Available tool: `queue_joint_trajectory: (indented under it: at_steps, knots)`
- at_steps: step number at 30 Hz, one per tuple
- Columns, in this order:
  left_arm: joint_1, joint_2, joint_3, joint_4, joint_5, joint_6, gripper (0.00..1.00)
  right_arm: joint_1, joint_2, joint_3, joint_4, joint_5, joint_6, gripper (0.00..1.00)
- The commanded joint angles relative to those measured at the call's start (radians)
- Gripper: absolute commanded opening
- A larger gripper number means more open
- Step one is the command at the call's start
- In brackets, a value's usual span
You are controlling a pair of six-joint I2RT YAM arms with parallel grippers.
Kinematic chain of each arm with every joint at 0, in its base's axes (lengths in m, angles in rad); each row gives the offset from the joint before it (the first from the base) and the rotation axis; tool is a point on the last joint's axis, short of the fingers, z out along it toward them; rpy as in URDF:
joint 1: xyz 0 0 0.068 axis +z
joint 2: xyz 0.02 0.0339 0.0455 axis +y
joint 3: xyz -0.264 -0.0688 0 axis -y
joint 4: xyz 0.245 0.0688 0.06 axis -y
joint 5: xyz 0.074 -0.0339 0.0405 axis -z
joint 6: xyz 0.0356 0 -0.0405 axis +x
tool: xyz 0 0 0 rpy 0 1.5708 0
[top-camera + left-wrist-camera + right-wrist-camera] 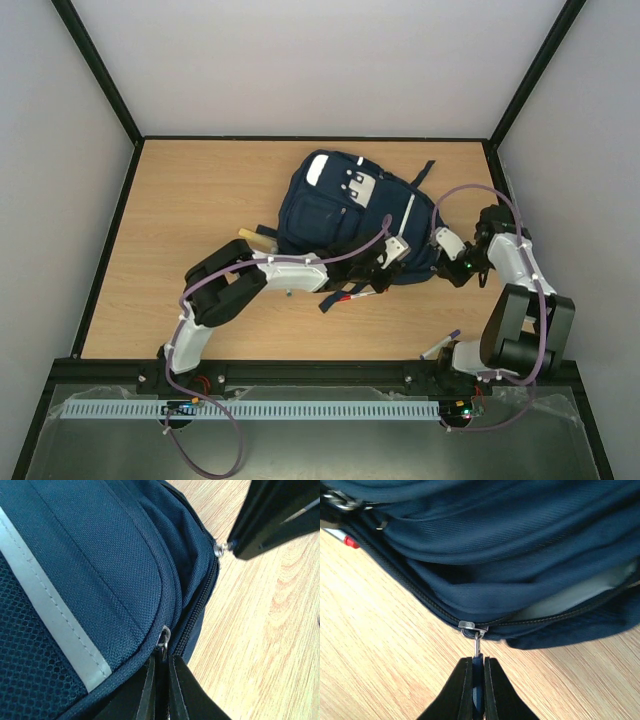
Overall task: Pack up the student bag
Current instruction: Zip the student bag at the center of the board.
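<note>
Both pinched shut: left fingers [149, 680] on zip pull [163, 639], right fingers [465, 680] on second pull [476, 647]. Beyond, student bag [345, 215] flat mid-tabletop [180, 230], right of centre. Looks like zip-opening step; next: run sliders along track, fabric taut.

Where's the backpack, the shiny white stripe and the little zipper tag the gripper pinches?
student bag [325, 215]: top view, on its navy front panel.
white stripe [54, 610]: left wrist view, middle of the strip.
zipper pull [477, 642]: right wrist view, the thin metal tab below the slider.
</note>
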Motion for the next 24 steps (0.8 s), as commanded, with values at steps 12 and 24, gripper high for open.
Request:
queue_joint_trajectory:
  at_steps: [12, 24]
  knots:
    - [0.001, -0.257, -0.335, 0.047, -0.131, 0.027, 0.02, -0.072, 0.097, 0.113, -0.052, 0.037, 0.084, 0.01]
    - [-0.007, -0.391, -0.474, 0.022, -0.216, -0.034, 0.36, -0.057, 0.112, 0.118, -0.007, -0.047, 0.152, 0.01]
